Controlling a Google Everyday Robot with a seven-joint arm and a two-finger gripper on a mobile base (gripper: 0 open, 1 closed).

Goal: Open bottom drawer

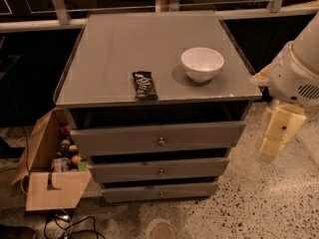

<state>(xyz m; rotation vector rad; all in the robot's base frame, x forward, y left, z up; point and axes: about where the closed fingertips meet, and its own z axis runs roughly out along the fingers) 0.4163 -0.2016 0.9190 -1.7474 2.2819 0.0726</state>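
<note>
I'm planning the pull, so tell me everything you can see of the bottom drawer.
The bottom drawer is the lowest of three in the grey cabinet: a flat matte grey front with one small round brass knob at its centre. A dark gap runs above it; none of its inside shows. Nothing touches it. The gripper hangs at the right of the view, beside the cabinet, well apart.

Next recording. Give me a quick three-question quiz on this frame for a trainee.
1. True or false: the white bowl sits on top of the cabinet.
2. Relative to the bottom drawer, the gripper is: A) gripping its knob B) away from it, right of the cabinet C) inside it.
3. Fill in: the cardboard box stands on the ____ side of the picture.
Key: 1 true; 2 B; 3 left.
</note>
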